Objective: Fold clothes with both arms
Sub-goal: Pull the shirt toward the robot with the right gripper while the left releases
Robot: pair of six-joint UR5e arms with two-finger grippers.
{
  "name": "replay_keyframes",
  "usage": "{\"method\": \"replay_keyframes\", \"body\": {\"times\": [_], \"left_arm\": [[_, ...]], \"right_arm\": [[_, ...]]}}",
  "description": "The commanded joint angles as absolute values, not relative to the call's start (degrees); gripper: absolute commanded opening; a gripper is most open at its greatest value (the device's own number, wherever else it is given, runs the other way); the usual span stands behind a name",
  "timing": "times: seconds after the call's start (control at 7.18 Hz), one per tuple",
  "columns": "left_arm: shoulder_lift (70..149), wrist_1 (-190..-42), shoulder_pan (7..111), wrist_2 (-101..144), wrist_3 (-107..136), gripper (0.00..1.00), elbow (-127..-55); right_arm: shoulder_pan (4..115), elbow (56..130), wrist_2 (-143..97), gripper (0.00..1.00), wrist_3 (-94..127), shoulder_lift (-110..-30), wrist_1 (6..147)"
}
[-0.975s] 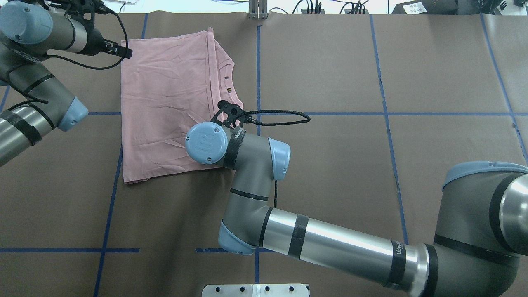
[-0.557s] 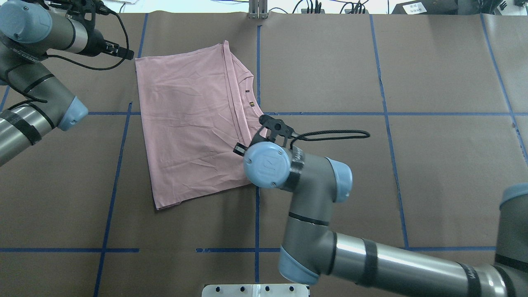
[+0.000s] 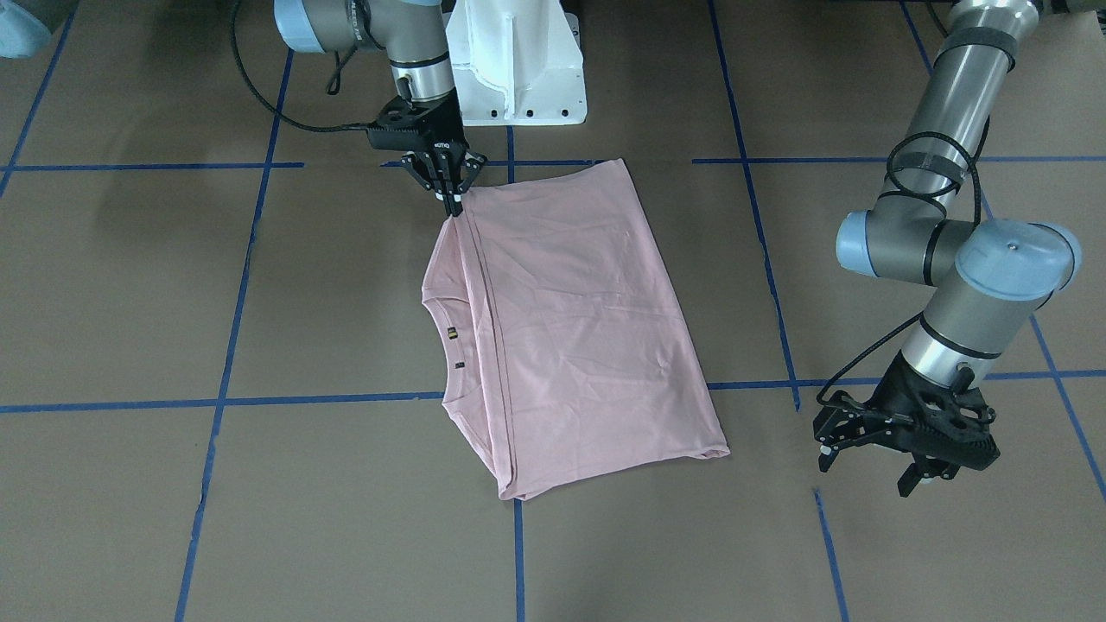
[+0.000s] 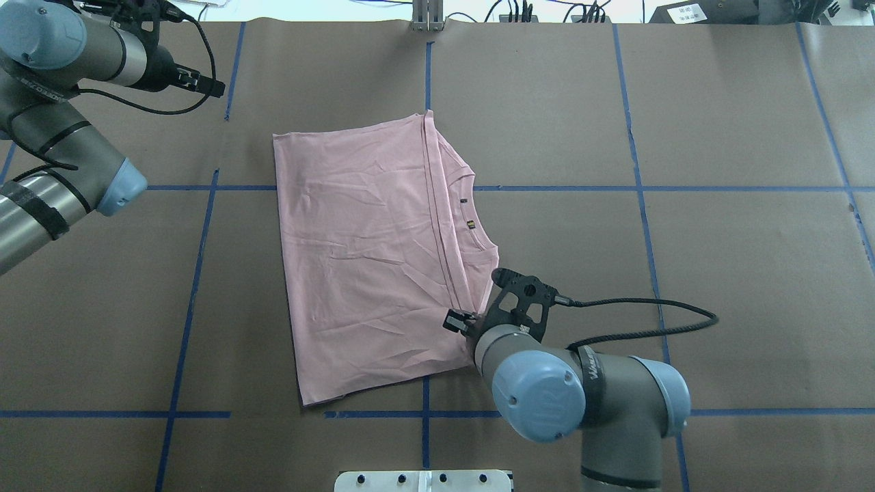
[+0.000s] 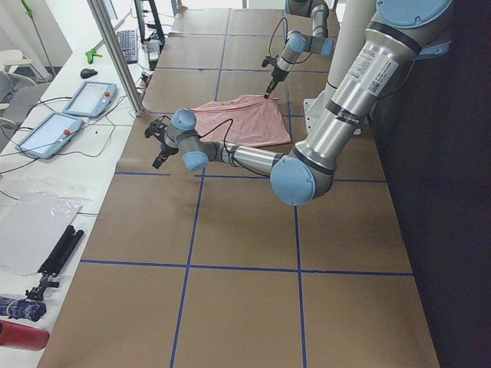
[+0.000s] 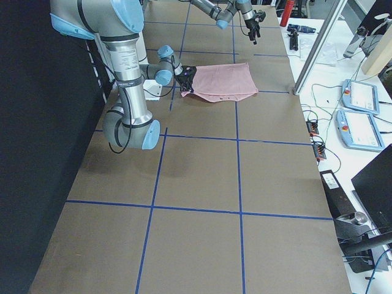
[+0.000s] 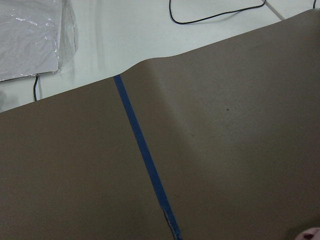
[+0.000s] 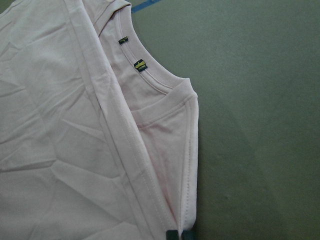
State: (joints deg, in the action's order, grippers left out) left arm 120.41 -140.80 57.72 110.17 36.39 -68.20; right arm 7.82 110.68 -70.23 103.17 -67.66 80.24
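You see the pale pink short-sleeved T-shirt [image 4: 369,260] lying folded and flat on the brown paper-covered counter [image 4: 718,287]. It sits a little toward the counter's left end and about midway between the robot's edge and the far edge. Its long sides are slightly askew to the blue tape grid lines [image 4: 642,188]. The plain back of the fabric faces up, creased in places. A stitched hem runs along the fold on the side nearer the counter's right end. Past that hem, the ribbed neckline [image 8: 165,92] peeks out, with two small dark labels [image 8: 140,65] sewn inside it. The grey jointed right arm [image 4: 547,389] with its light blue joint caps reaches in from the robot's edge. Its black jaws are pinched shut on the shirt's corner nearest the robot, where the hem and a sleeve edge meet; the wrist view shows the tips clamped on the cloth. The front-facing view shows that corner drawn to a point just in front of the white pedestal base [image 3: 518,78]. The matching left arm [image 4: 75,55] is a short way off the shirt, just beyond its far left corner. Its jaws are spread apart and grip nothing. Its wrist camera shows mostly brown paper, one tape line and the counter's far edge.
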Motion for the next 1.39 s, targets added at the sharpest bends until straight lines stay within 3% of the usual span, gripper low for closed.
{"method": "replay_keyframes", "body": {"times": [0.0, 0.42, 0.84, 0.98, 1.11, 1.25], "left_arm": [[113.1, -140.8, 54.2, 114.9, 50.6, 1.00, -80.3], [98.0, -138.0, 37.3, 104.1, 70.5, 1.00, -103.2], [95.9, -125.2, 19.4, 91.2, 88.8, 1.00, -113.4], [95.9, -122.3, 16.8, 89.8, 90.8, 0.86, -114.6], [95.9, -121.2, 15.6, 89.7, 91.6, 0.63, -114.6], [95.9, -120.9, 14.8, 89.9, 91.7, 0.62, -114.8]], "right_arm": [[4.4, 112.0, -67.2, 0.00, 103.4, -69.3, 80.3], [3.7, 111.5, -67.1, 0.00, 103.4, -69.0, 80.3], [3.6, 111.4, -66.4, 0.00, 103.4, -68.7, 80.4], [3.7, 111.4, -66.4, 0.00, 103.4, -68.7, 80.3], [3.7, 111.4, -66.4, 0.00, 103.4, -68.7, 80.3], [3.8, 111.4, -66.4, 0.00, 103.4, -68.7, 80.4]]}}
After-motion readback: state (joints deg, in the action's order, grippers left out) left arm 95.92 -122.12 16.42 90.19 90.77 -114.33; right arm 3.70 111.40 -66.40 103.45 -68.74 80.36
